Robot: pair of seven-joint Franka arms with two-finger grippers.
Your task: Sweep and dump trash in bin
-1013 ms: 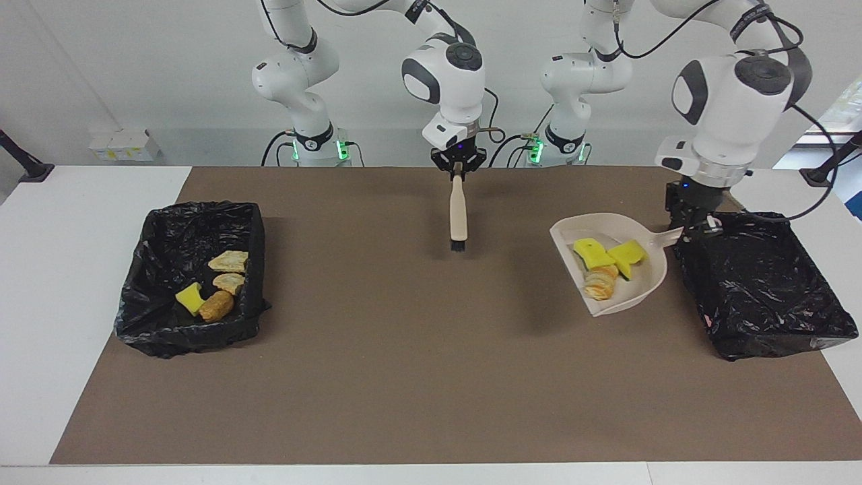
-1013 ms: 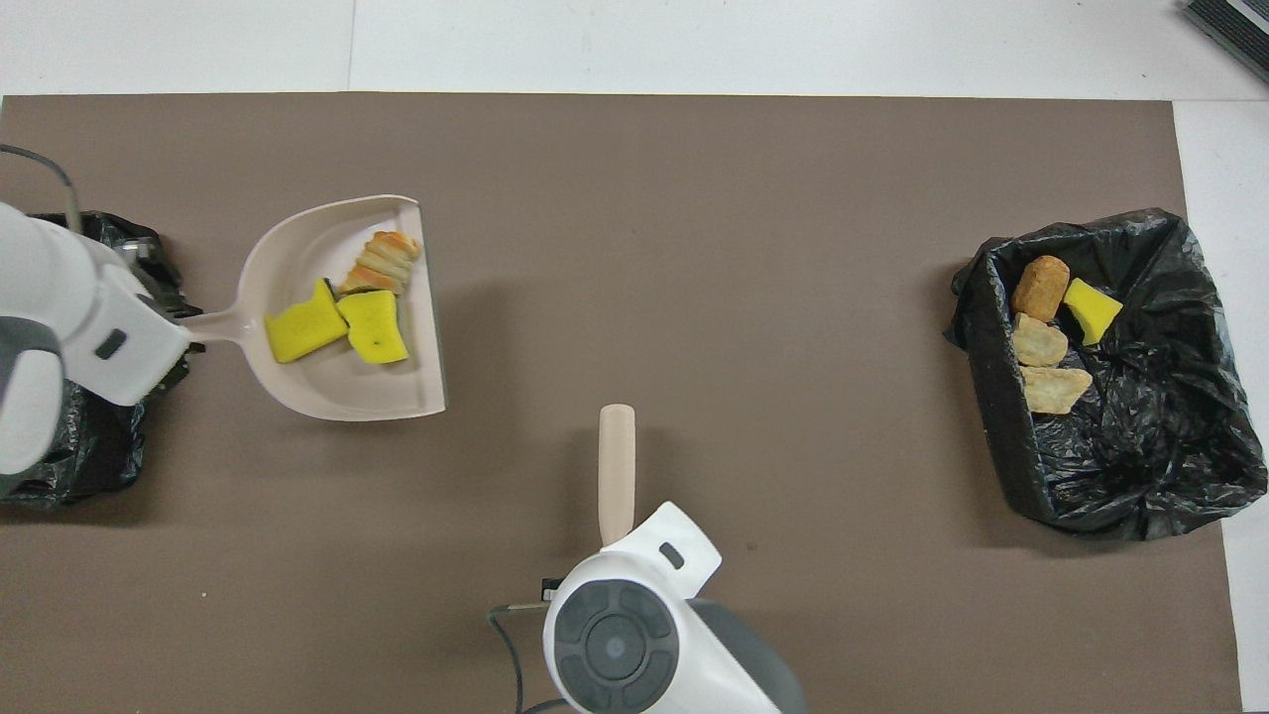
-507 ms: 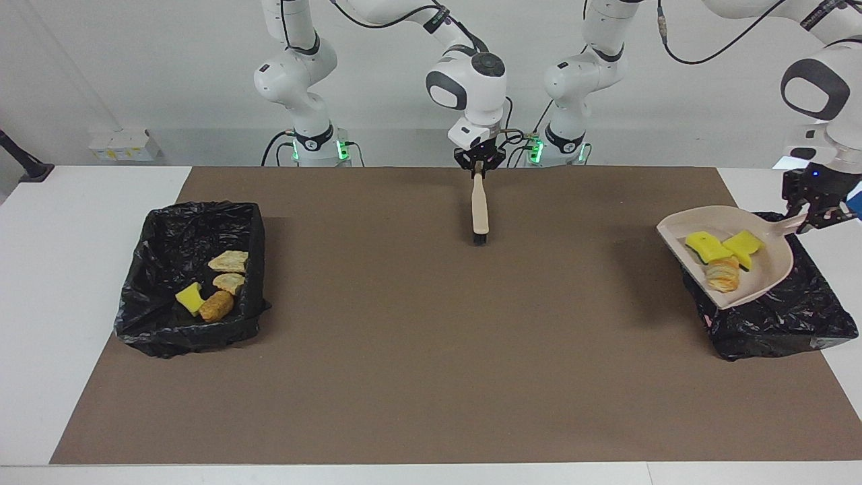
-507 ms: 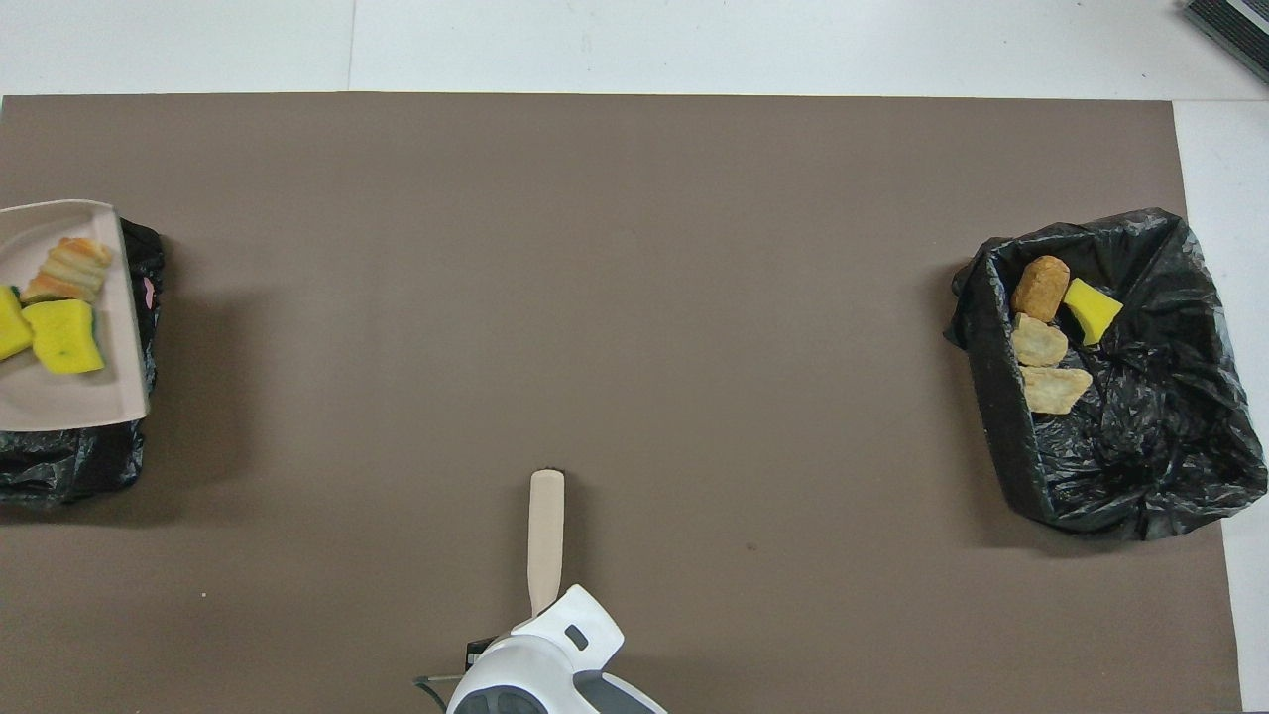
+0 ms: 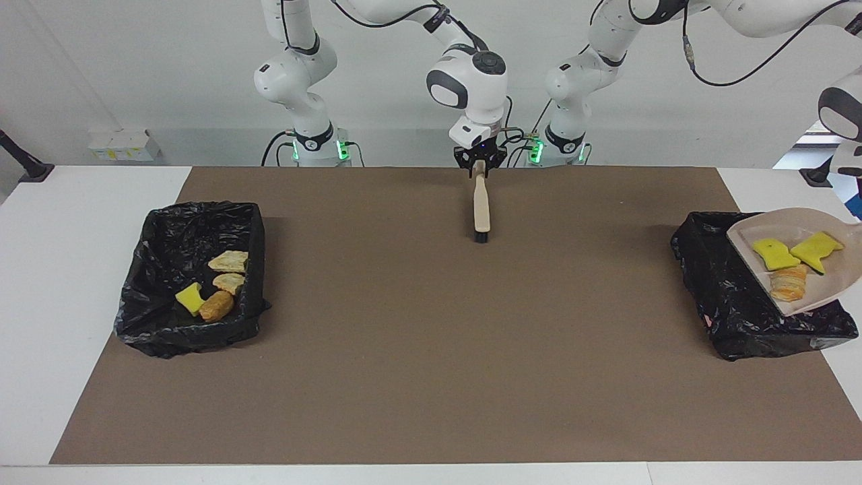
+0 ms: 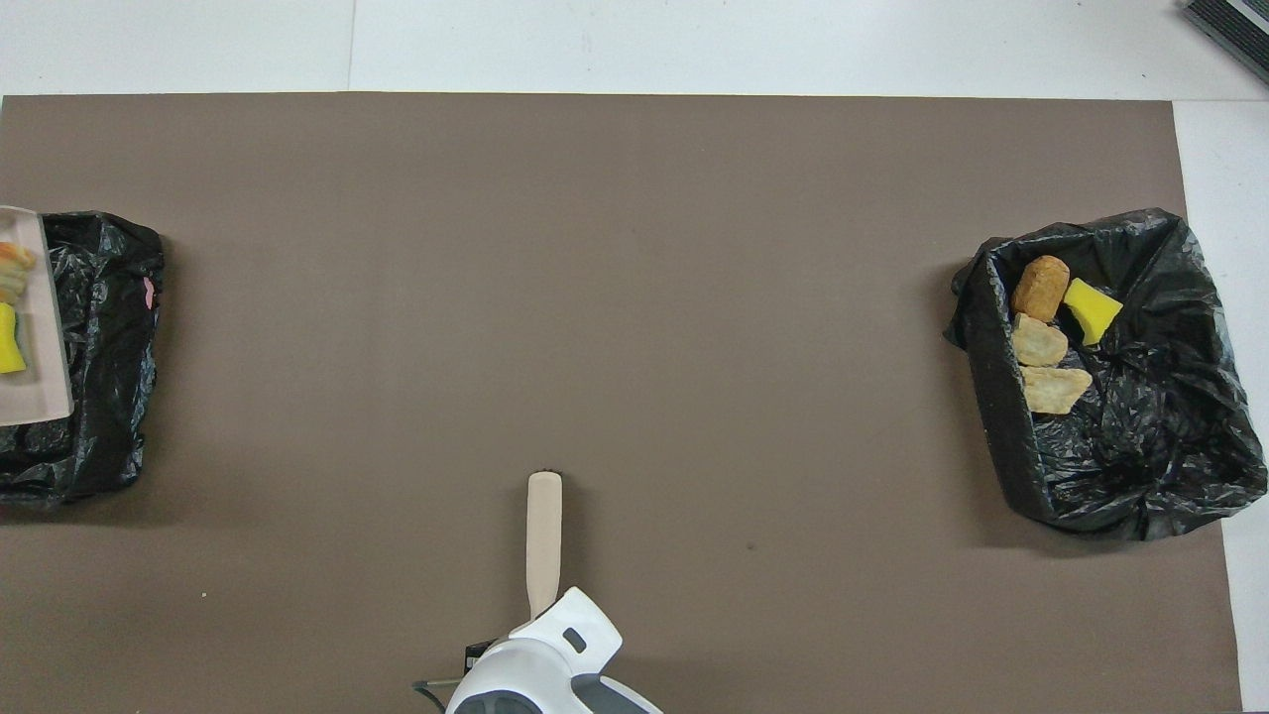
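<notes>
Brush (image 5: 479, 209) points bristles-first away from the robots; right claw (image 5: 479, 166) at handle, grip unclear.

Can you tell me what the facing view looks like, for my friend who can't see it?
A dustpan carrying three scraps is over the black bin at the left arm's end of the table. The other bin holds four scraps. Between the bins, the right end effector is at the handle of a brush.

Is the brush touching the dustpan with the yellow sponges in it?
Apart. The facing view shows the brush mid-mat and the dustpan over the black bin at the left arm's end, with bare mat between them.
</notes>
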